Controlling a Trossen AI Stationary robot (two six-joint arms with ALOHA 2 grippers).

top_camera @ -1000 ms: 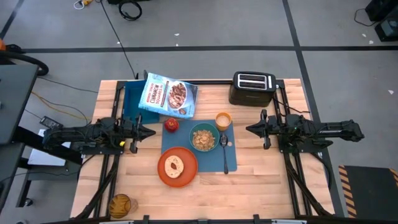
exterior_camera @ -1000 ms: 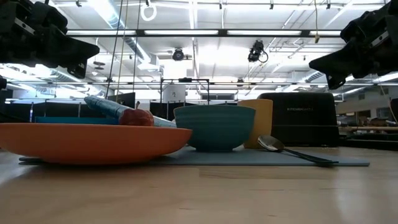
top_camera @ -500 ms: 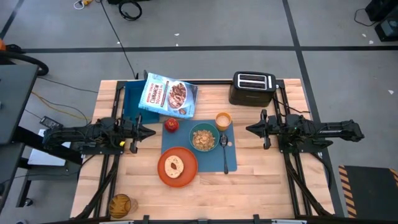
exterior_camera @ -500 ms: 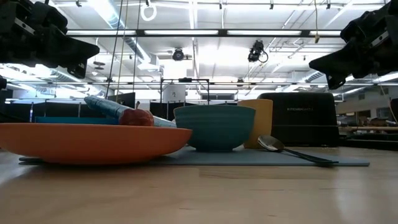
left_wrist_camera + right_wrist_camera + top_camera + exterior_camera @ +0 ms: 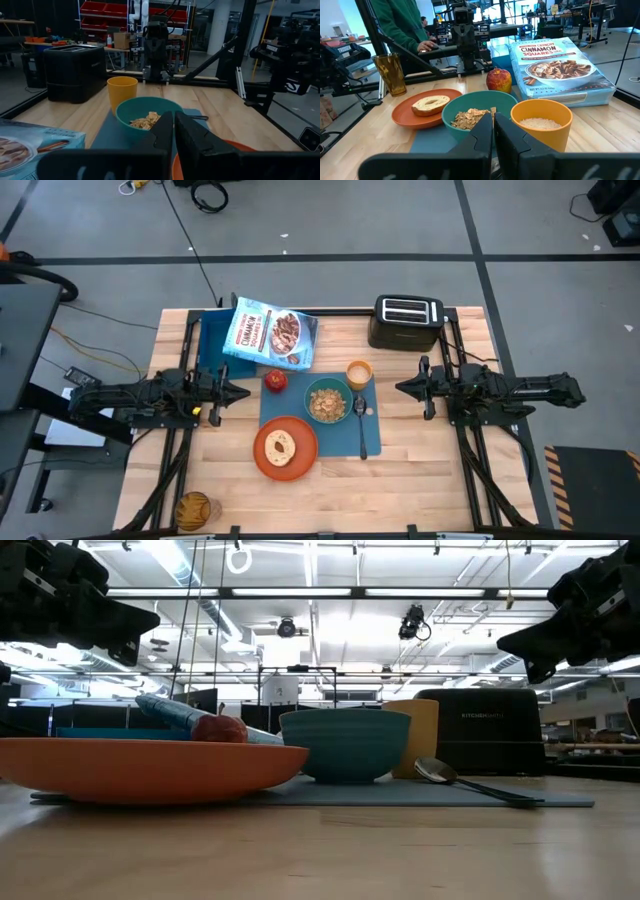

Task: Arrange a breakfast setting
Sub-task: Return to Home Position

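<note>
The left tool [image 5: 243, 392] and right tool [image 5: 402, 388] hang at either side of the table [image 5: 430, 470], both pressed together, pointing inward at the blue placemat [image 5: 372, 442] between them. The spoon [image 5: 361, 428] lies on the placemat's right end, its long axis across the placemat, bowl end toward the orange cup [image 5: 359, 372], beside the teal bowl [image 5: 327, 383]

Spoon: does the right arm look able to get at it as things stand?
Probably yes. The spoon lies uncovered on the right part of the mat, the side facing the right gripper, with only bare table between.
</note>
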